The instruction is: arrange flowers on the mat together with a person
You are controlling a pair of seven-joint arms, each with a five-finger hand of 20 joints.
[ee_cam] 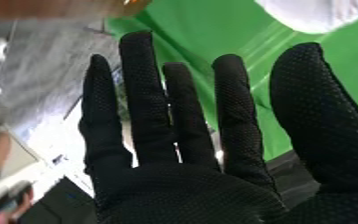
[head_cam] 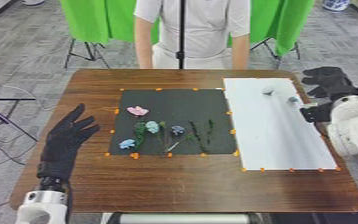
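Note:
My left hand (head_cam: 66, 145) is over the table's left side, open with straight fingers. My right hand (head_cam: 328, 82) is at the right edge beside the white mat (head_cam: 282, 137); in the right wrist view the right hand (ee_cam: 180, 192) is open, holding nothing. On the black mat (head_cam: 171, 97) lie a pink flower (head_cam: 137, 111), a pale blue flower (head_cam: 152, 126), a blue flower (head_cam: 127, 144), a grey-blue flower (head_cam: 177, 130) and green stems (head_cam: 197, 136). A whitish flower (head_cam: 268, 92) and a grey one (head_cam: 293, 100) are near the white mat's far end.
Orange tabs (head_cam: 135, 155) line the mats' edges on the brown table (head_cam: 175, 187). Beyond the table's far edge are green cloths (head_cam: 94, 20) on stands and a thin black upright pole (head_cam: 182, 37).

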